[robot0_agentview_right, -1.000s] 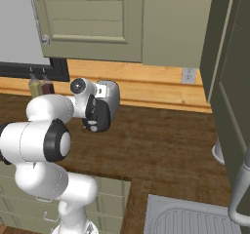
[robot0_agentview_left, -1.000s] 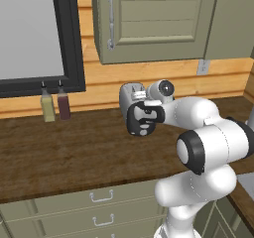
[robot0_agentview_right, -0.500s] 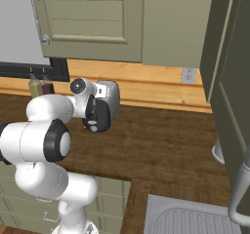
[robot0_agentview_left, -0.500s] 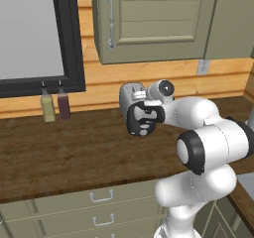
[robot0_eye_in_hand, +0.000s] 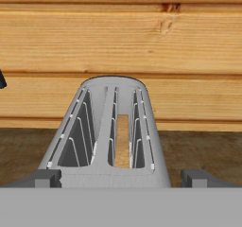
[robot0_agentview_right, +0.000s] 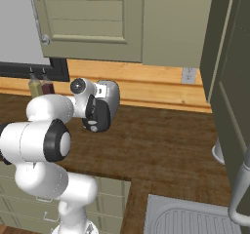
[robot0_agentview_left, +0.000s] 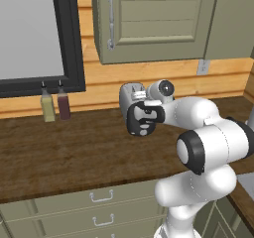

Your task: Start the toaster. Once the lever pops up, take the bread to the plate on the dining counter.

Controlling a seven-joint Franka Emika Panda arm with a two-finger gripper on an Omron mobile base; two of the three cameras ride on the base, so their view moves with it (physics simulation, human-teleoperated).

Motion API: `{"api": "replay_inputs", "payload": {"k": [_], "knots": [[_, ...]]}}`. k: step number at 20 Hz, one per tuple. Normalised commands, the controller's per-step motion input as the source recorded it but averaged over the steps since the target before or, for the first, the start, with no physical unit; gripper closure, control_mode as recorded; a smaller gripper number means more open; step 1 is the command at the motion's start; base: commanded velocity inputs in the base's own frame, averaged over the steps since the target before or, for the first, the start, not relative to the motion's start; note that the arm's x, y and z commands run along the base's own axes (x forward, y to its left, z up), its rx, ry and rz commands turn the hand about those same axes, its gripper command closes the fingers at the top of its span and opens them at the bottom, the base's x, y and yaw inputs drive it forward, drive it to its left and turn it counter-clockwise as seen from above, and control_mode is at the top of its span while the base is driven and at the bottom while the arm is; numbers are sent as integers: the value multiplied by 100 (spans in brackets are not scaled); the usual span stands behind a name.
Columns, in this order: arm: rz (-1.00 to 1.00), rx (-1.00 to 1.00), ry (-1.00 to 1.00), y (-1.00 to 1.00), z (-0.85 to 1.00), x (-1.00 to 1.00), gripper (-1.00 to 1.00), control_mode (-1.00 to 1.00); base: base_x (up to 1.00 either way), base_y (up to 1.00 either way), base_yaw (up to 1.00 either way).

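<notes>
The silver-grey toaster (robot0_agentview_left: pixel 130 94) stands on the brown counter by the wood wall, its black end panel (robot0_agentview_left: pixel 144 121) facing me. In the hand view I look along the toaster (robot0_eye_in_hand: pixel 113 126) top, and the tan bread (robot0_eye_in_hand: pixel 122 141) sits low in the right slot. My gripper (robot0_eye_in_hand: pixel 121 178) is open, one fingertip at each side of the toaster's near end, holding nothing. From the base views the gripper (robot0_agentview_left: pixel 142 104) (robot0_agentview_right: pixel 99 98) rests at the top of the end panel (robot0_agentview_right: pixel 97 116). The hand covers the lever's position. The plate and dining counter are out of view.
Two bottles (robot0_agentview_left: pixel 48 106) (robot0_agentview_left: pixel 63 103) stand left of the toaster under a dark window frame (robot0_agentview_left: pixel 64 38). Green cabinets (robot0_agentview_left: pixel 154 19) hang overhead. A sink (robot0_agentview_right: pixel 195 218) and faucet (robot0_agentview_right: pixel 240 186) lie at right, beside a tall cabinet (robot0_agentview_right: pixel 234 82) and a white rounded object (robot0_agentview_right: pixel 218 152).
</notes>
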Motion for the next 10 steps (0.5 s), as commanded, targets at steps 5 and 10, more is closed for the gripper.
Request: {"api": "replay_inputs", "payload": {"k": [5, 10], "knots": [[0, 0, 0, 0, 0, 0, -100, -100, 0, 0, 0], [0, 0, 0, 0, 0, 0, -100, -100, 0, 0, 0]]}}
